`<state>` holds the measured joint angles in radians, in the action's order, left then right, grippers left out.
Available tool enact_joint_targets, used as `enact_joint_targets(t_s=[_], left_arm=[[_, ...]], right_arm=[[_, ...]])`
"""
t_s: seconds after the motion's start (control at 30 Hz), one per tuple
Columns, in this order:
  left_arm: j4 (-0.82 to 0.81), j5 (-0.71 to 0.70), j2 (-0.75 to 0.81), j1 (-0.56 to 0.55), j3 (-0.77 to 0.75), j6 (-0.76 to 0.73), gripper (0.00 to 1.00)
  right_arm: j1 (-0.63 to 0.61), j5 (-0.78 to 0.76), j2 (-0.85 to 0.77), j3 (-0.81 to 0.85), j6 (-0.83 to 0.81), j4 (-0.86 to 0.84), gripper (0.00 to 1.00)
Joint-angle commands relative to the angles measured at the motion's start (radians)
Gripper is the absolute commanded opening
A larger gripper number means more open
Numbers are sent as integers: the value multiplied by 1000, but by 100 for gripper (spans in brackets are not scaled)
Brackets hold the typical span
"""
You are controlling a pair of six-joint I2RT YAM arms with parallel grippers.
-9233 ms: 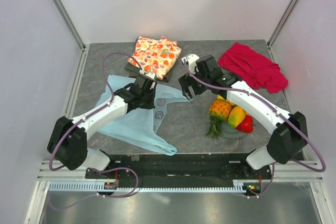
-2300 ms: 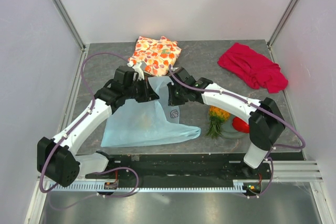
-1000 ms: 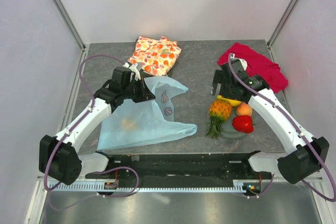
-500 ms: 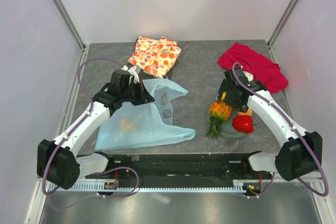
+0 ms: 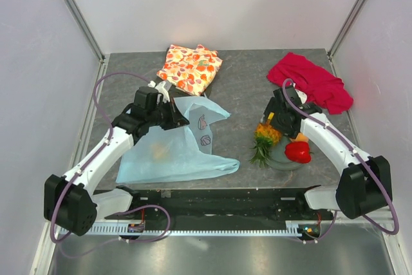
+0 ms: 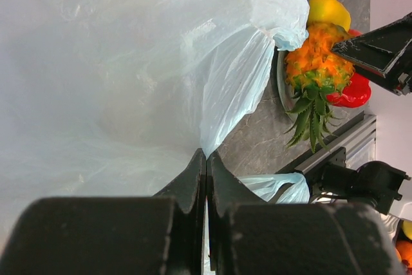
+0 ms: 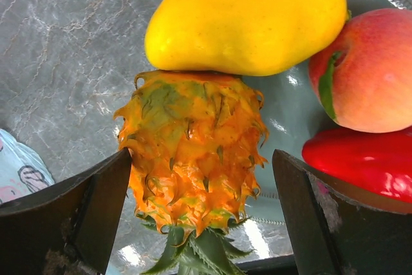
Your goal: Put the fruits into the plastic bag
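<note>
The right end effector (image 7: 201, 188) is wide open, one finger on each side of the pineapple (image 7: 193, 146), which lies on the plate (image 7: 283, 123) near the desk's (image 5: 244, 85) front right edge. The left end effector (image 6: 206, 162) is closed and pinches the plastic bag (image 6: 116, 62) on the desk's left side.

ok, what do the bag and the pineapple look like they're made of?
bag: thin plastic film, translucent pale blue with a soft sheen; it creases finely and light passes through it.
pineapple: probably moulded plastic or rubber, matte orange; the spikes look uniform and cast. Hard or soft, can't tell.
</note>
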<state>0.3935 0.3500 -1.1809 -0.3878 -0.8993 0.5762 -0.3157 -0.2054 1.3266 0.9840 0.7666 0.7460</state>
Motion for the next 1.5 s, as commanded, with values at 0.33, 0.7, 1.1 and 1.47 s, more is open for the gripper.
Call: enact_joint_targets(t_s=[0.33, 0.7, 1.1, 1.47], left_arm=[[-36, 21, 27, 3, 11, 30, 2], [-44, 27, 21, 4, 19, 34, 2], [-48, 32, 21, 4, 25, 37, 2], [-51, 33, 12, 4, 25, 36, 2]], right_arm=[[1, 51, -64, -1, -12, 12, 98], [1, -2, -72, -21, -75, 53, 98], [0, 3, 8, -53, -101, -3, 98], [0, 14, 65, -74, -107, -27, 98]])
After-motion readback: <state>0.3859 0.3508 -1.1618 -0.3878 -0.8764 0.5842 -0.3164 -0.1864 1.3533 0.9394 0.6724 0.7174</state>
